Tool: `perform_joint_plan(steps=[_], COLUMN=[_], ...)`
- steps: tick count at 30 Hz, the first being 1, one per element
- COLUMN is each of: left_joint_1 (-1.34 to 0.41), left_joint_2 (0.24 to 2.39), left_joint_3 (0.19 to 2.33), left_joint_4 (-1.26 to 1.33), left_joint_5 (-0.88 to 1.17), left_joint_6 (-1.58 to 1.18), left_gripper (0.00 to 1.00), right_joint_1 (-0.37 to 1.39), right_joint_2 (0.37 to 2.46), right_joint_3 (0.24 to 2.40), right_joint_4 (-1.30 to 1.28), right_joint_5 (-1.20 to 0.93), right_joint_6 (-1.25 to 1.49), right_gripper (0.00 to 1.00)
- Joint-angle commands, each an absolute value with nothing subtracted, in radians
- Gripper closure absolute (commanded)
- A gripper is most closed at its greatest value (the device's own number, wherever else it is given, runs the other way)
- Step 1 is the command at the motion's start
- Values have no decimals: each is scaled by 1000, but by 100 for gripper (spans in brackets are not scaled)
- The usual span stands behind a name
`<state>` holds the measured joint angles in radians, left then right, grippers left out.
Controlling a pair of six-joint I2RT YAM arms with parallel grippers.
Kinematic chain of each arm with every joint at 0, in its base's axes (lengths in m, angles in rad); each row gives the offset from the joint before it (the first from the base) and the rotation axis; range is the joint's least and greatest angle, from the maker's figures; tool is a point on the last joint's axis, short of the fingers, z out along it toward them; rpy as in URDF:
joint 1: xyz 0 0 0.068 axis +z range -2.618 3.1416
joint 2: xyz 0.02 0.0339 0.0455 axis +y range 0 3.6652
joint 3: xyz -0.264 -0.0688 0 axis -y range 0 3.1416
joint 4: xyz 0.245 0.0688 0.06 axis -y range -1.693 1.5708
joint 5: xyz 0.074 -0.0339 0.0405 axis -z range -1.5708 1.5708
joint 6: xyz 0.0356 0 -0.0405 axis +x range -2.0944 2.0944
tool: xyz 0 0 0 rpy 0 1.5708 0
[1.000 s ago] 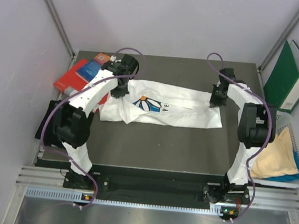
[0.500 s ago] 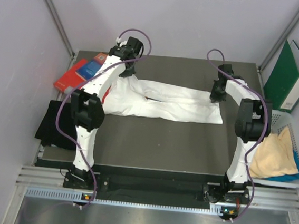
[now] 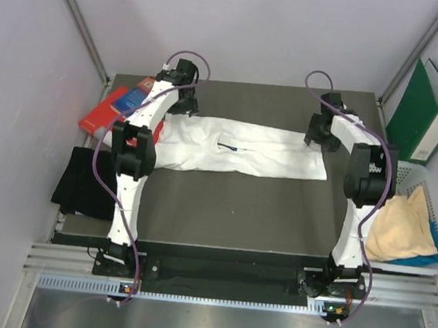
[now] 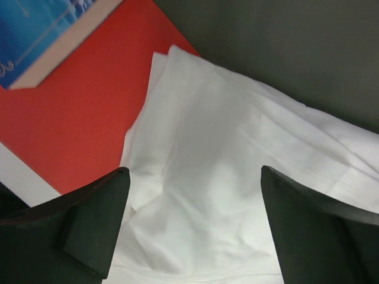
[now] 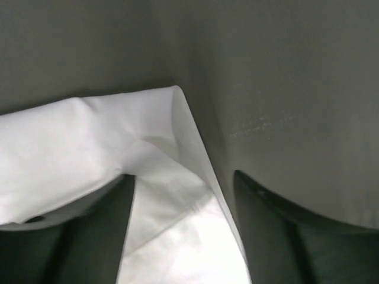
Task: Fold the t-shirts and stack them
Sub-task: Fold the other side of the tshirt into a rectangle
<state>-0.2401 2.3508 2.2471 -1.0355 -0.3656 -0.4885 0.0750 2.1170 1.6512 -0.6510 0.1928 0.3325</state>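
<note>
A white t-shirt (image 3: 244,149) lies folded in a long flat band across the far half of the table, its print hidden. My left gripper (image 3: 179,107) hovers over its left end, open, with both fingers (image 4: 95,228) wide apart above the cloth (image 4: 225,177). My right gripper (image 3: 315,139) is over the right end, open, its jaws straddling the shirt's corner (image 5: 160,124) without pinching it. A black t-shirt (image 3: 83,183) hangs at the table's left edge. A pale yellow t-shirt (image 3: 403,227) and a blue one (image 3: 435,253) lie in the basket.
Red and blue books (image 3: 111,111) lie at the far left, the red cover (image 4: 71,118) partly under the shirt's left end. A white mesh basket (image 3: 426,269) stands off the table's right side, with a green binder (image 3: 425,114) behind it.
Both grippers carried the shirt's edge toward the back, folding it so the daisy print is now hidden, then opened and let go of the cloth.
</note>
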Motion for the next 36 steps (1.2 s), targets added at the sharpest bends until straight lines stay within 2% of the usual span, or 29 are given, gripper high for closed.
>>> perform_joint_plan(steps=[1,3,7,14,20,28,36], left_joint_1=[-242,-250,-259,-264,-261,-261,-256], left_joint_2=[2150,2065,1880,1706,1531,1594,1831], left_joint_3=[2174,2023,1820,1476,1143,1100,1253], left_joint_4=[-915,-826,-769,-756,-601,-606,-643], left_joint_5=[-250,-201,-132,-5,84,25,-26], left_joint_6=[-456,-457,-489,-659,-843,-916,-928], left_gripper=[1,1,1,1,1,1,1], right_joint_1=[75,100,178,262,290,285,278], right_joint_2=[1913,1844,1858,2156,2287,2358,2356], right_joint_3=[1605,1574,1633,1908,2022,2097,2042], right_joint_4=[-539,-509,-552,-661,-624,-584,-592], right_joint_5=[247,235,250,173,95,52,21], right_joint_6=[286,249,143,101,58,58,48], right_gripper=[24,16,13,12,9,8,14])
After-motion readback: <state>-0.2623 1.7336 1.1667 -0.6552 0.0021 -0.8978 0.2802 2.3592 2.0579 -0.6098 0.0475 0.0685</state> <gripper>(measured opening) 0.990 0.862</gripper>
